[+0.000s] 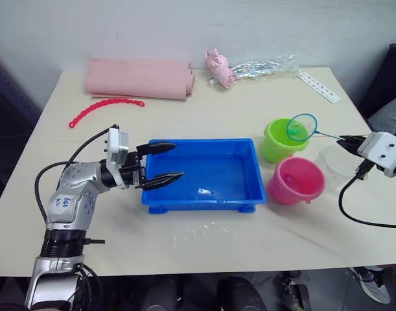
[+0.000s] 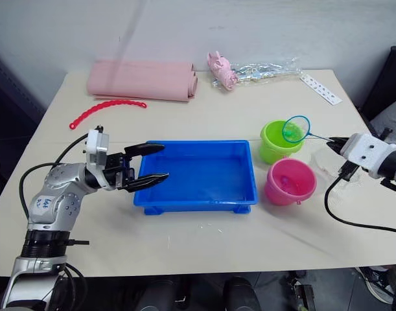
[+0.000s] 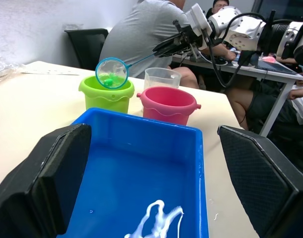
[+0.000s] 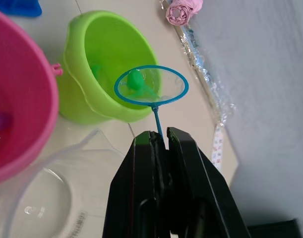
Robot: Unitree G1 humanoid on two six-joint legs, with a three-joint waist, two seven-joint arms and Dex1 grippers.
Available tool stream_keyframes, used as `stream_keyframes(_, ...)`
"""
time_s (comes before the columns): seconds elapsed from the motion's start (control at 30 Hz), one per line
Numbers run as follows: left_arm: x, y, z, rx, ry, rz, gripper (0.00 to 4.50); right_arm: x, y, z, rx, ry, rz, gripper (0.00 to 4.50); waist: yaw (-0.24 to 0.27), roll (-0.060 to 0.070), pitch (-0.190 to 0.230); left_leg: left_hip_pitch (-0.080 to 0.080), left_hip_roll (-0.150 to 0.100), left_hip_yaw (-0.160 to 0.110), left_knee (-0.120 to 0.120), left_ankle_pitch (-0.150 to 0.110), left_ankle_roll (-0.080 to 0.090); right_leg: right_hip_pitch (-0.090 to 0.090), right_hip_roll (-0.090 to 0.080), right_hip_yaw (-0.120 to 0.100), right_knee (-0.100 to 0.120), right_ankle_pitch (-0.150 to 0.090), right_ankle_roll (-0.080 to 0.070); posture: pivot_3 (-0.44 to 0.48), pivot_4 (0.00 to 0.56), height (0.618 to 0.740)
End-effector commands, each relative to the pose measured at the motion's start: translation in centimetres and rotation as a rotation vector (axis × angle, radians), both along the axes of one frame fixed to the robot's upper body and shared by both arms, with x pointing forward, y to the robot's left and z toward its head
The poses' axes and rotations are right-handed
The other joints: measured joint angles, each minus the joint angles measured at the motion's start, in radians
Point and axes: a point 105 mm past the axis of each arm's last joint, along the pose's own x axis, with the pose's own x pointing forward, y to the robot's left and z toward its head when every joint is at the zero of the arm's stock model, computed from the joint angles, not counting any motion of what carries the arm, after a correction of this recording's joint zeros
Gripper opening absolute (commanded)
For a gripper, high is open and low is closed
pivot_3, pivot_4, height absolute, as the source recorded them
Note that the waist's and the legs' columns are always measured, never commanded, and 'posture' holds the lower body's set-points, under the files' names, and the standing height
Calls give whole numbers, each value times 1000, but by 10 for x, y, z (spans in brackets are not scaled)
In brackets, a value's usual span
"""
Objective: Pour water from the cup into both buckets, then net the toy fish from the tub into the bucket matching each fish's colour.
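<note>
The blue tub (image 1: 204, 142) lies mid-table with a little water in it; I make out no toy fish inside. My left gripper (image 1: 177, 161) is open, its fingers reaching over the tub's left rim. Right of the tub stand the lime green bucket (image 1: 274, 144) and the pink bucket (image 1: 296, 183). My right gripper (image 4: 158, 136) is shut on the net's thin handle. The net's blue ring (image 4: 151, 85) hangs over the green bucket with a green fish (image 4: 136, 79) in the mesh. The clear cup (image 1: 337, 162) stands upright beside the pink bucket, under my right gripper.
A rolled pink cloth (image 1: 139, 79), a red beaded chain (image 1: 105, 107), a pale-pink pig toy (image 1: 218, 67), a crinkly clear wrapper (image 1: 262, 68) and a white strip (image 1: 319, 86) lie along the table's far side. Water drops (image 1: 198, 230) spot the table before the tub. A seated person (image 3: 146, 34) is beyond the right edge.
</note>
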Motion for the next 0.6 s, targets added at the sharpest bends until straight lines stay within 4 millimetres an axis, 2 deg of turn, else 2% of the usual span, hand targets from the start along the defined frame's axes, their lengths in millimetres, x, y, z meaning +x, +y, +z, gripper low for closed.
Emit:
stream_keyframes(0.03, -4, 1, 10, -14, -36, -1, 4469, -3, 1, 15, -120, -106, 17, 0, 0, 0, 0, 0, 0, 0, 0, 0, 0, 0, 0, 0, 0, 0, 0, 0, 150, 740)
stream_keyframes(0.17, -3, 1, 11, -14, -35, 0, 4469, -5, 9, 23, -293, -210, 47, 0, 0, 0, 0, 0, 0, 0, 0, 0, 0, 0, 0, 0, 0, 0, 0, 0, 150, 740)
stream_keyframes(0.3, -2, -4, 11, -23, -24, -19, 4469, -5, 18, 19, -413, -240, 89, 0, 0, 0, 0, 0, 0, 0, 0, 0, 0, 0, 0, 0, 0, 0, 0, 0, 150, 740)
stream_keyframes(0.6, 0, -19, 12, -65, -36, -10, 4469, -10, 20, 13, -506, -338, 91, 0, 1, 0, 0, 0, 0, 0, 0, 0, 0, 0, 0, 0, 0, 0, 0, 0, 150, 740)
